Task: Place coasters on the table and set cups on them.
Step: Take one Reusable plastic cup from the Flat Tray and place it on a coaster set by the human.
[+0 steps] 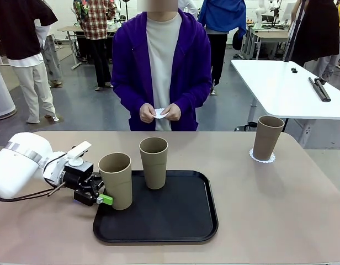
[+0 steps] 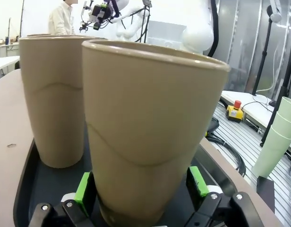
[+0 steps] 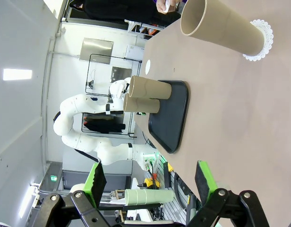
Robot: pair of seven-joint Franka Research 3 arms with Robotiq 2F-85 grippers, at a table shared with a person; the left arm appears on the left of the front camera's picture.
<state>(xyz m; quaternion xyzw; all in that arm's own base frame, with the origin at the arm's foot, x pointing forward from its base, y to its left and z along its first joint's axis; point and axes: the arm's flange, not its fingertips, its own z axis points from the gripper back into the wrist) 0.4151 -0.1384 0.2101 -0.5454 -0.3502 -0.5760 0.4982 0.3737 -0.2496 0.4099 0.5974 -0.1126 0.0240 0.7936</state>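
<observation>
No text can be read — the cups [image 1: 116,178] and tray [image 1: 178,218] are plain.

Tall tan tapered cup [image 1: 116,179] at the left edge of the black rounded tray [image 1: 181,221], between the spread fingers of the left gripper [image 2: 141,189]; second tan cup [image 1: 153,161] close behind, at the far edge. Tray's right half bare; beige table [image 1: 258,204] bare up to a third cup [image 1: 267,137] on a white lacy coaster [image 1: 262,158] near the far right edge.
</observation>
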